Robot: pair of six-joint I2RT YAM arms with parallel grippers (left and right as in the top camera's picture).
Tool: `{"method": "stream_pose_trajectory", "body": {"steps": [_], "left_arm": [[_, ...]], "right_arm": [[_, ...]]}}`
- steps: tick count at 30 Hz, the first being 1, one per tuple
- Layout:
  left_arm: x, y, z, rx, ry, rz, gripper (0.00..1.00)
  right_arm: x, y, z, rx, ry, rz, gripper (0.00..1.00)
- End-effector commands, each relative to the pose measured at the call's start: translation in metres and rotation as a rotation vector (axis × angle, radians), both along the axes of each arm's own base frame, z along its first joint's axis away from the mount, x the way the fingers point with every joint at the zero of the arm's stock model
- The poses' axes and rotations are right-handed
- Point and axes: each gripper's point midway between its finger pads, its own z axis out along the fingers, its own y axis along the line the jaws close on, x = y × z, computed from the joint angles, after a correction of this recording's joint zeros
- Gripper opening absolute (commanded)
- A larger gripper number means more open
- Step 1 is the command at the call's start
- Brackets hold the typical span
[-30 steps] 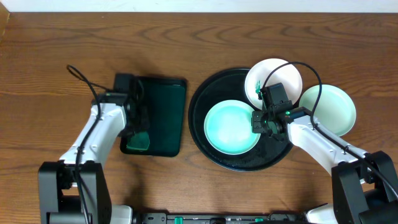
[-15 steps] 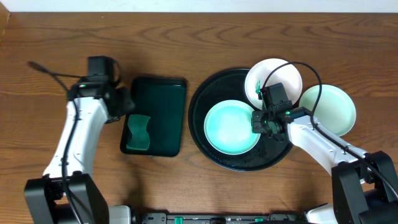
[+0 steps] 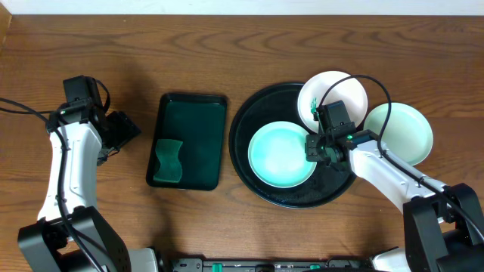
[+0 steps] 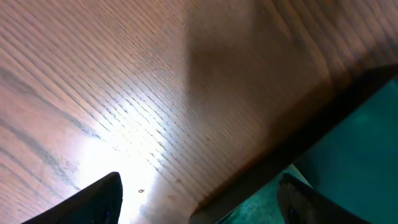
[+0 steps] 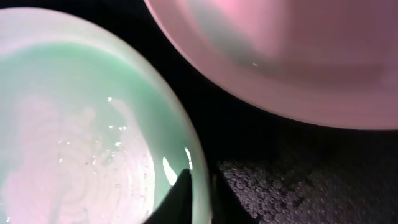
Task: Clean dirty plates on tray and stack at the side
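Note:
The round black tray [image 3: 249, 113] holds a mint-green plate [image 3: 276, 155]. A white plate [image 3: 336, 91] with a green smear rests at its upper right. A second pale green plate [image 3: 404, 132] lies off the tray's right side. My right gripper [image 3: 316, 148] is shut on the right rim of the mint-green plate [image 5: 81, 124], one finger [image 5: 177, 199] inside the rim and the other outside, with the white plate [image 5: 298, 50] just beyond. My left gripper [image 3: 123, 130] hangs open and empty over bare wood, left of the rectangular tray; its tips [image 4: 102, 199] stand far apart.
A small dark rectangular tray [image 3: 193, 121] lies left of the round tray, with a green sponge [image 3: 168, 161] in its near left corner. Its rim [image 4: 311, 134] crosses the left wrist view. Cables loop over both arms.
My left gripper has let go of the sponge on the rectangular tray, opened wide and swung up and to the left. The right arm and the plates have not moved.

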Motion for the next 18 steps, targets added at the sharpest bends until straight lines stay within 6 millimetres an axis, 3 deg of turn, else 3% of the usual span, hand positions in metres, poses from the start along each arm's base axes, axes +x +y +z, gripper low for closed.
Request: {"method": "stream_pose_trajectory", "body": {"steps": [1,7,18], "left_arm": [[0.0026,0.0033,0.0086,0.011,-0.020,0.011,0.80],[0.0026,0.0033,0.0086,0.011,-0.020,0.011,0.80],[0.0025,0.0034,0.0086,0.011,-0.020,0.011,0.80]], "right_arm": [[0.0021,0.0106,0.0084,0.045,-0.015,0.015,0.15],[0.0011,0.0102,0.0070,0.044,-0.014,0.015,0.21],[0.0004,0.0098,0.0058,0.043,-0.013,0.015,0.21]]}}
